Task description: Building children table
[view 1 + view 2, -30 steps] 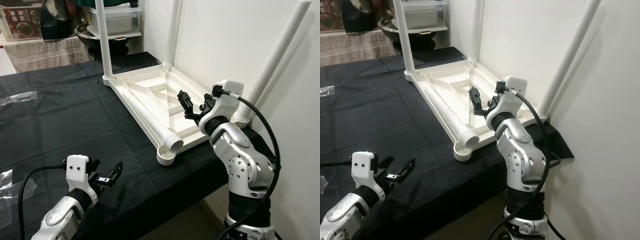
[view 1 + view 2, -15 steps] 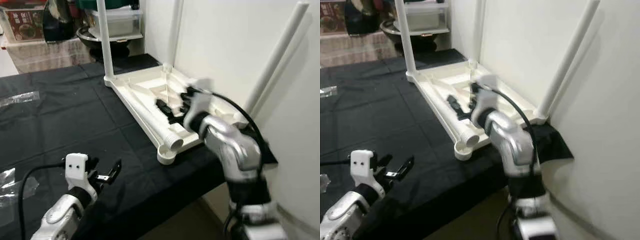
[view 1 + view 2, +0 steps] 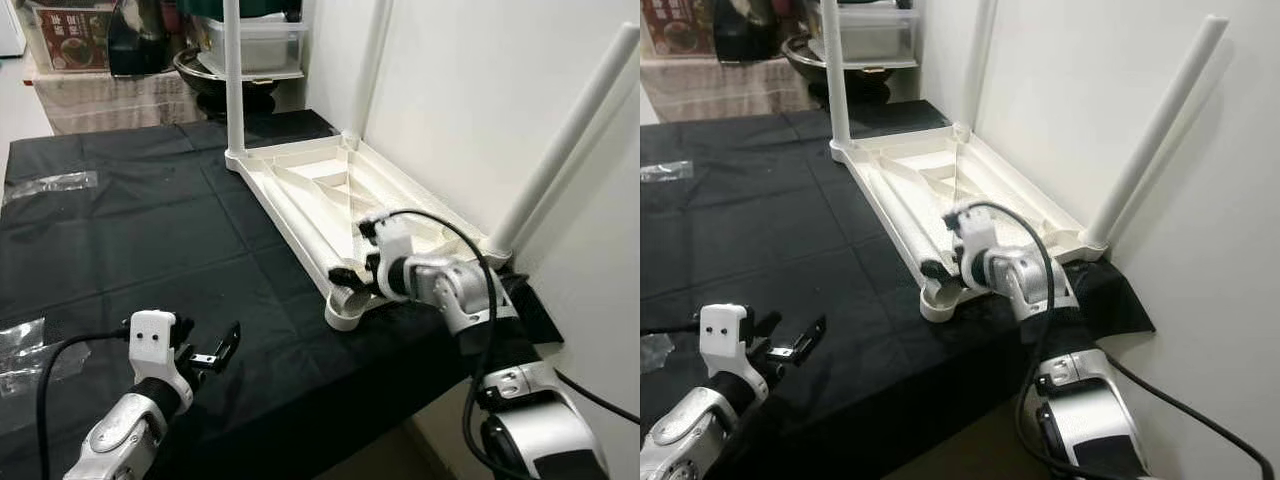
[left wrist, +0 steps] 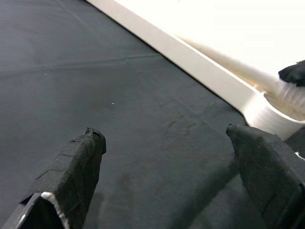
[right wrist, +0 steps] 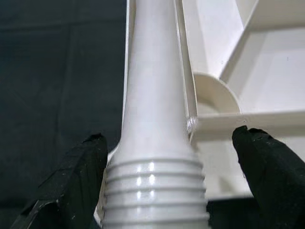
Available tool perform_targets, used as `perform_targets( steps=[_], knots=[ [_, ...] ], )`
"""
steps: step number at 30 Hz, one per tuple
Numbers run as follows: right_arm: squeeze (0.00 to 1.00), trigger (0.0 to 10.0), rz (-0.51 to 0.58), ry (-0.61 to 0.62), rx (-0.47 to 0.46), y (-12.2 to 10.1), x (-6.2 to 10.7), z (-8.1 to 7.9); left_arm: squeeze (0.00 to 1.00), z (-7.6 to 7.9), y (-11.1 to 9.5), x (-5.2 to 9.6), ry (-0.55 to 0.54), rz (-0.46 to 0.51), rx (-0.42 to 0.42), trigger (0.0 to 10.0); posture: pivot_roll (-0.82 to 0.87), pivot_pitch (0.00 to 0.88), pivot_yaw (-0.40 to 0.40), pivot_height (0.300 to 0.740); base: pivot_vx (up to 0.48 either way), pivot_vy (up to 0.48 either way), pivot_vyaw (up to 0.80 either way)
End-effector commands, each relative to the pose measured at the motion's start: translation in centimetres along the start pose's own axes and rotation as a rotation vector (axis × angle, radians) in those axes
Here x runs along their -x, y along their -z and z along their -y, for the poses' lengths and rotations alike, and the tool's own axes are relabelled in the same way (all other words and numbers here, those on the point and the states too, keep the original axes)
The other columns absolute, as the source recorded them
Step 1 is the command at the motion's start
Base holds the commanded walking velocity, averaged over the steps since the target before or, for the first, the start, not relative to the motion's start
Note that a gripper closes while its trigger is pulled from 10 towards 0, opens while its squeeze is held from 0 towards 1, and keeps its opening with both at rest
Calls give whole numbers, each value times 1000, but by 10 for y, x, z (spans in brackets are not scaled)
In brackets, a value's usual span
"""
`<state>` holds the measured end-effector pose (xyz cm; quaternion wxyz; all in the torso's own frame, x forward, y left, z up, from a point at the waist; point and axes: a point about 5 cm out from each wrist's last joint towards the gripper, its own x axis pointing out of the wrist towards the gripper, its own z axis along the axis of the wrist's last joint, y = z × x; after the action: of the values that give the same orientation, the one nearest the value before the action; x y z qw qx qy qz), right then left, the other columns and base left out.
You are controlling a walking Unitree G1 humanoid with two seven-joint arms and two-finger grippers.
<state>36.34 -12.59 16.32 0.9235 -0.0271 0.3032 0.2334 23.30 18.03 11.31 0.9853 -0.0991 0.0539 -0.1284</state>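
Black cloth (image 3: pixel 150 230) covered the work surface, with a white wall (image 3: pixel 470 90) on the robot's right. Nearest the camera, the left gripper (image 3: pixel 212 350) hovered low over bare cloth at the near left, its fingers (image 4: pixel 76 167) spread wide apart and holding nothing. Clear plastic scraps (image 3: pixel 20 345) lay on the cloth at the far left edge.

Past it, the white tabletop (image 3: pixel 330 195) lay upside down on the cloth, ribbed underside up, running from the near right corner away along the wall. A loose white leg (image 5: pixel 155 119) lay lengthwise inside it along the edge rib, threaded end (image 5: pixel 155 191) at the near corner socket (image 3: pixel 345 310). The right gripper (image 3: pixel 352 270) reached across from the right to that threaded end. In the right wrist view its fingers (image 5: pixel 76 176) were apart on either side of the threads, one close to or touching the side, the other well clear. No firm grip visible.

Further back, three legs stood up from the tabletop: one (image 3: pixel 234 80) at the far left corner, one (image 3: pixel 372 70) at the far right corner by the wall, one (image 3: pixel 570 140) at the near right corner leaning along the wall. Beyond the table, a clear storage bin (image 3: pixel 255 45), a dark bowl (image 3: pixel 215 75) and a printed box (image 3: pixel 70 25) sat in the background.
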Motion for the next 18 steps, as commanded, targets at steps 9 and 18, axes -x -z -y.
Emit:
perform_targets(
  steps=[9,18],
  knots=[
    [0,10000,-160,-70,-20,36,-3,-5,0,3,6,-2,0,-13,7,10000,40,0,-143,740,0,0,0],
    [0,10000,-86,-44,-48,25,-11,-3,0,1,5,-1,-7,-6,2,10000,53,0,-152,740,0,0,0]
  ],
)
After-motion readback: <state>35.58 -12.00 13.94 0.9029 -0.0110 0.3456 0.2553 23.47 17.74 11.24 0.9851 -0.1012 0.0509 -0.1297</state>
